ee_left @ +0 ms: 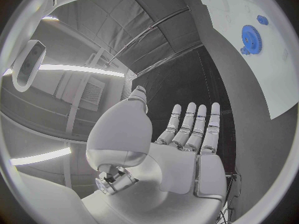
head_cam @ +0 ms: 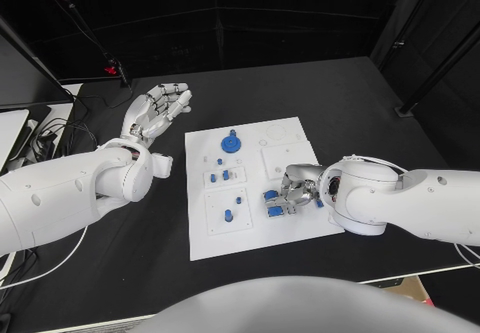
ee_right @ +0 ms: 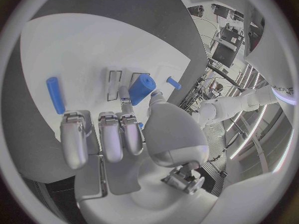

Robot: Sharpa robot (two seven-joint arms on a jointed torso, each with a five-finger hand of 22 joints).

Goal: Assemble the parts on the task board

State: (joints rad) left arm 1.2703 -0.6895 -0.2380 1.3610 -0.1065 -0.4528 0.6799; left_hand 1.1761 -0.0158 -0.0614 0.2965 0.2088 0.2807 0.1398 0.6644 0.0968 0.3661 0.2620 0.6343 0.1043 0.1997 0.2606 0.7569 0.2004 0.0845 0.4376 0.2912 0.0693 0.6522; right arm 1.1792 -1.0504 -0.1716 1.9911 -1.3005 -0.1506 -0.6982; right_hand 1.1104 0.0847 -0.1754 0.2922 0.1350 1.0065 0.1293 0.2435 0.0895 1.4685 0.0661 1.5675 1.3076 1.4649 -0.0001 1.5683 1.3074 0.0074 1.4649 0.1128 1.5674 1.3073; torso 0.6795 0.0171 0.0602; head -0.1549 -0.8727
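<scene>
While right hand (ee_right: 134, 129) pinches blue cylinder (ee_right: 141, 88) in wrist view, left hand (head_cam: 155, 111) spread, empty.

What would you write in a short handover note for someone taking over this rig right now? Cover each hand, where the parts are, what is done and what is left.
Left hand: open, fingers spread, raised off the task board's far left corner, holding nothing.
Right hand: down on the board's right side, fingertips at a blue cylinder; whether it grips it, I cannot tell.
Parts: blue gear at the board's far end; small blue pieces in the middle-left plates; another piece in the near-left plate; a blue bar lies flat beside the right hand.
Done: gear appears seated.
Left: the cylinder and loose pieces by the right hand.
</scene>
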